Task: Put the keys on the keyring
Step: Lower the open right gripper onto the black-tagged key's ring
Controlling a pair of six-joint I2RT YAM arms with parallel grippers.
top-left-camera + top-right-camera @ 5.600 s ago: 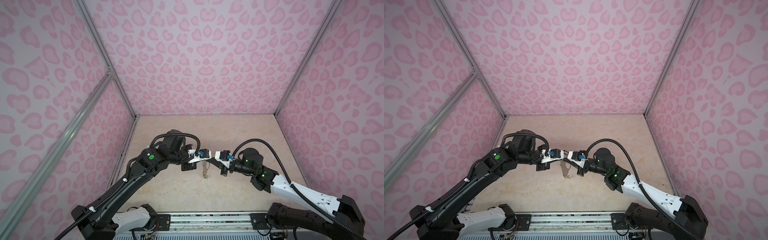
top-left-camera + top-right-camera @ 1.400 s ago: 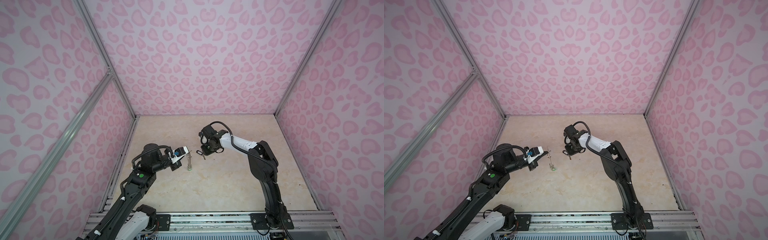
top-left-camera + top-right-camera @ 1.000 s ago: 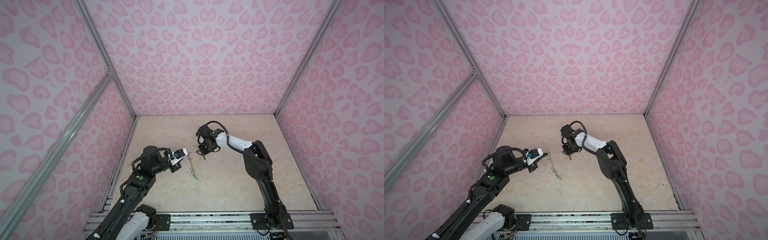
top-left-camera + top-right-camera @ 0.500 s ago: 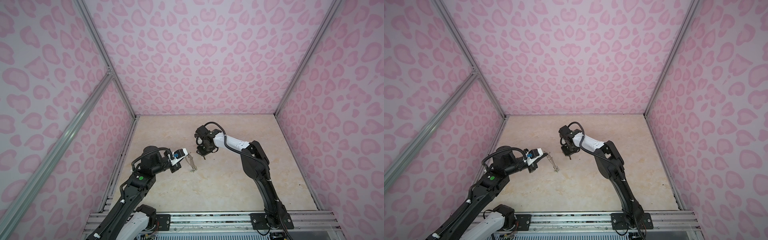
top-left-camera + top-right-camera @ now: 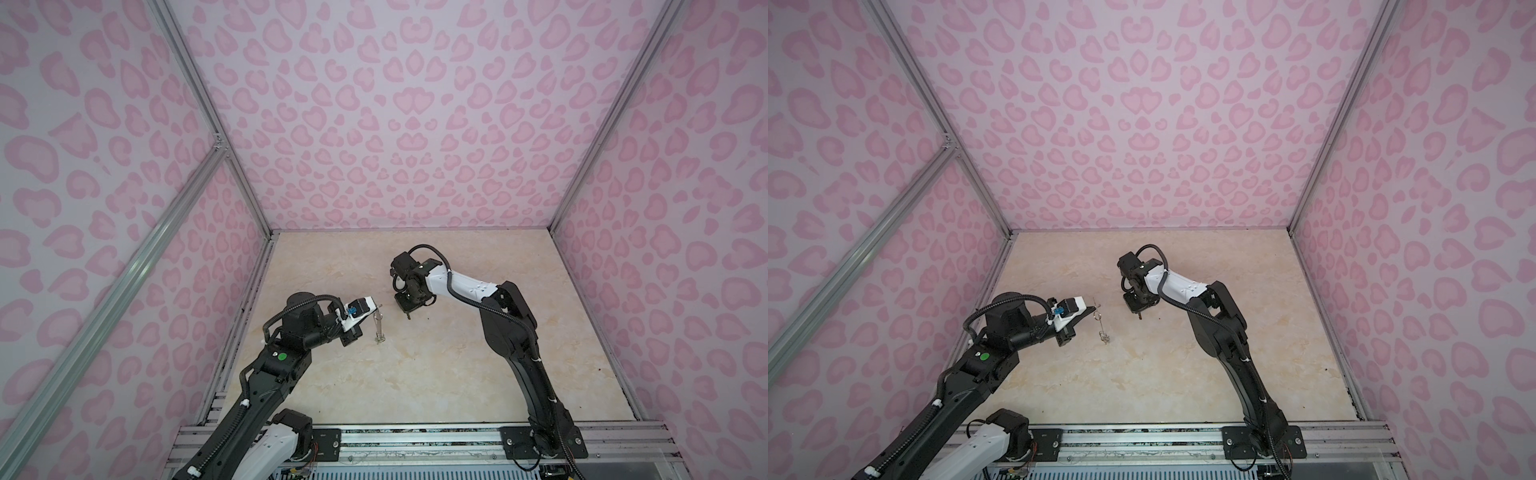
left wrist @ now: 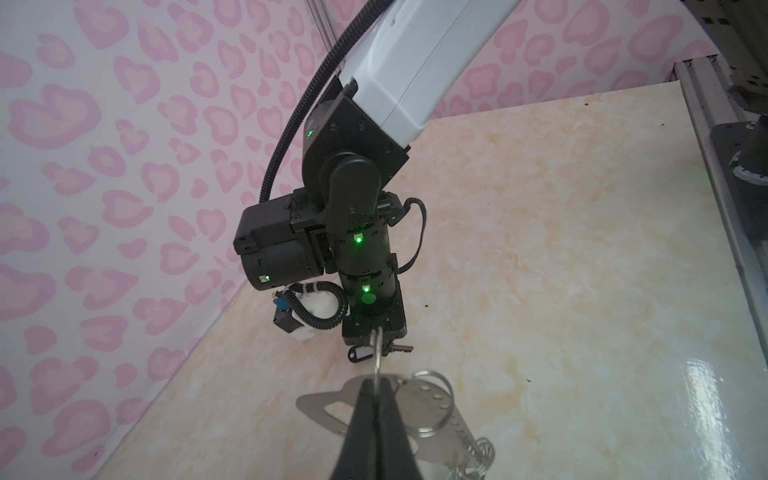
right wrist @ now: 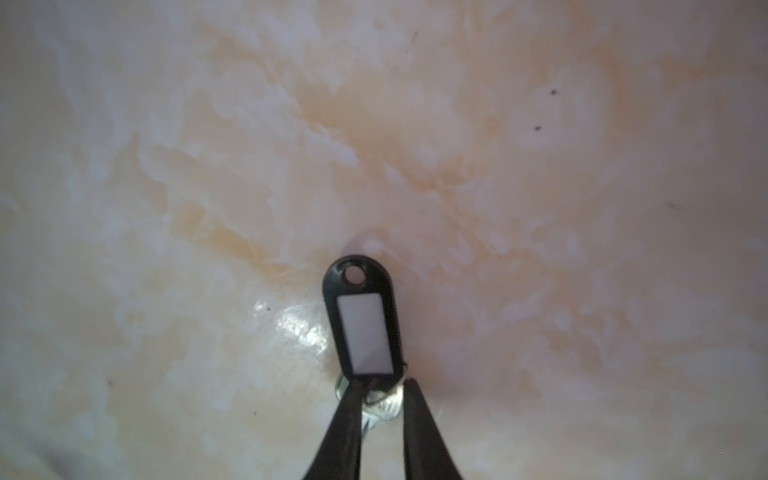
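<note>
Our left end effector (image 6: 375, 382) pinches the keyring (image 6: 419, 409) aloft for threading; right end effector (image 7: 382, 386), jaws apart, straddles black-tagged key (image 7: 365, 320) on the surface (image 7: 540, 208).

The left tool (image 6: 376, 397) had its black fingers pressed together on the flat grey keyring (image 6: 419, 409), one split ring standing up at their tips, while beyond it the right tool (image 6: 375, 341) pointed down over a black tag (image 6: 360, 354) and small key (image 6: 401, 348) lying on the marbled surface (image 6: 561, 270).
</note>
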